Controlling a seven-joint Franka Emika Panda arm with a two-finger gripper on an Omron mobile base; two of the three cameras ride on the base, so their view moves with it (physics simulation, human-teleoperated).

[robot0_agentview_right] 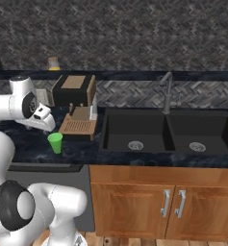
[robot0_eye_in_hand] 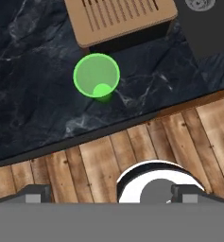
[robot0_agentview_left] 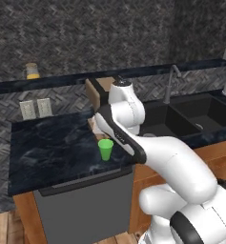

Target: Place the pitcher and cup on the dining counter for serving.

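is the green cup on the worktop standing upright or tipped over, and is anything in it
Upright and empty. The cup stands on its base on the dark worktop, mouth up; the hand view looks straight into it and shows only its bare green bottom.

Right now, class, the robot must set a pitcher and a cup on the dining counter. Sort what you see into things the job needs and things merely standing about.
Needed for the job:
green cup
pitcher with cork lid
dining counter ledge

Merely standing about:
brown coffee machine
double sink
faucet
wall sockets
dishwasher front
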